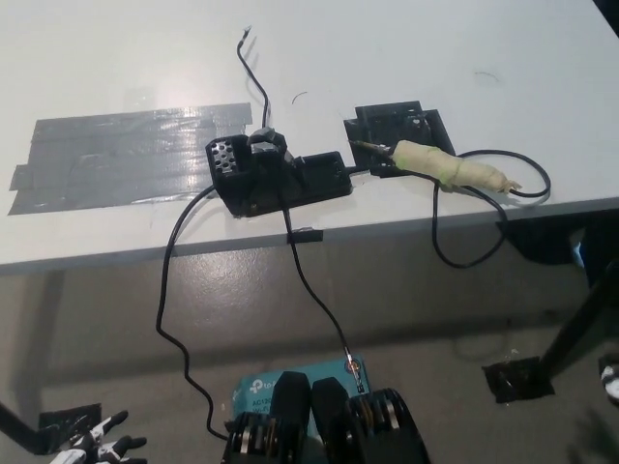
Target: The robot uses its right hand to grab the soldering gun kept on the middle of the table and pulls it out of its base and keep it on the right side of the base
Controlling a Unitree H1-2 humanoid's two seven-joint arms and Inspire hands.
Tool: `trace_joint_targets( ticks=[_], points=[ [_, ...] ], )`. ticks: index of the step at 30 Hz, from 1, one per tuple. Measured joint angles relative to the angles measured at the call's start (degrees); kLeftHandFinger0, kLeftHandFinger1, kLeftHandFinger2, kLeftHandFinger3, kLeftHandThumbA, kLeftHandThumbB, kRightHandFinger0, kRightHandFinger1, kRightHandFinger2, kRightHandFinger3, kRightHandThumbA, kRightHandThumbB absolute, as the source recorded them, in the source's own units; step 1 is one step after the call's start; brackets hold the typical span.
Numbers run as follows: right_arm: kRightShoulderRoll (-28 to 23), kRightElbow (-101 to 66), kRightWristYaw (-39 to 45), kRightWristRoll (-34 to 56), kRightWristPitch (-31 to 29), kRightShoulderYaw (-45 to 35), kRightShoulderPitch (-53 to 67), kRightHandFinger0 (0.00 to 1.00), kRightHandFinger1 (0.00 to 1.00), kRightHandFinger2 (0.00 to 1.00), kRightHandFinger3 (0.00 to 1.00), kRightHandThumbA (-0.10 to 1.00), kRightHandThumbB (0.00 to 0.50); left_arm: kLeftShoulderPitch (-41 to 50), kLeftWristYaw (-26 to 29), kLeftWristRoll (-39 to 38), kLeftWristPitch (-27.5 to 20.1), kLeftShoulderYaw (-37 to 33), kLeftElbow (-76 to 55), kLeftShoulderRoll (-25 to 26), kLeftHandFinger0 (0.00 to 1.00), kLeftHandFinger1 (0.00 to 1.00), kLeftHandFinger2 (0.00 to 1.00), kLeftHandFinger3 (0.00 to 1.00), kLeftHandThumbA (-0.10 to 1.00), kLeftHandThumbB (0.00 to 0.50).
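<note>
Soldering iron (453, 169) is lying flat on the table (406, 58), just right of the black base (279, 174), tip resting on a black tape patch (392, 126). Nothing's holding it. Left hand (97, 447) sits bottom left w/ fingers spread, empty. Right hand is just in shot at the far right edge.

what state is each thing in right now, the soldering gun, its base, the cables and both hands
soldering gun: lying flat on the table, right of the base, nothing holding it
base: on the table near its front edge, holder without the gun
gun cable: looping off the table edge
base cable: hanging to the floor
left hand: low at the lower left, resting, open
right hand: just in view at the far right edge
</note>
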Motion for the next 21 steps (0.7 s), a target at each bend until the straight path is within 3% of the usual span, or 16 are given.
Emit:
trace_joint_targets(
  ticks=[4,5,8,16,17,20,21],
  points=[
    [0.0,3.4,-3.5,2.4,-3.3,-0.1,-0.9,0.56,0.6,0.72,1.0,0.42,0.213,0.0,0.0,-0.1,-0.5,0.9,0.0,0.0,0.69,0.73,0.8,0.97,0.65,0.363],
    [0.0,3.9,-4.2,3.0,-3.9,0.0,-1.0,0.53,0.56,0.7,1.0,0.43,0.235,-0.1,0.0,-0.2,-0.6,1.2,0.0,0.1,0.69,0.73,0.8,0.97,0.64,0.373],
    [-0.1,4.7,-5.9,4.3,-5.8,0.6,-1.2,0.49,0.51,0.63,1.0,0.4,0.224,-0.1,0.0,-0.3,-0.7,1.7,0.1,0.1,0.63,0.72,0.79,0.93,0.63,0.397],
    [-1.7,5.4,-8.1,6.4,-10.7,4.9,-1.2,0.43,0.48,0.61,1.0,0.36,0.214,-0.1,0.0,-0.3,-0.8,2.6,0.2,0.0,0.66,0.72,0.82,0.97,0.64,0.382],
    [-2.1,5.5,-8.3,6.5,-11.2,5.3,-1.2,0.4,0.44,0.58,1.0,0.32,0.211,-0.1,0.0,-0.3,-0.8,2.6,0.2,0.0,0.63,0.7,0.78,0.96,0.66,0.355],
    [-3.1,5.8,-9.0,6.9,-11.7,6.3,-1.2,0.41,0.44,0.57,1.0,0.31,0.2,-0.1,0.0,-0.3,-0.9,2.9,0.2,-0.3,0.58,0.66,0.72,0.92,0.65,0.349],
    [-3.4,5.9,-9.2,7.0,-11.9,6.5,-1.2,0.41,0.44,0.56,1.0,0.31,0.205,-0.1,0.1,-0.3,-1.0,3.1,0.2,-0.5,0.55,0.62,0.68,0.89,0.65,0.312]
  ],
)
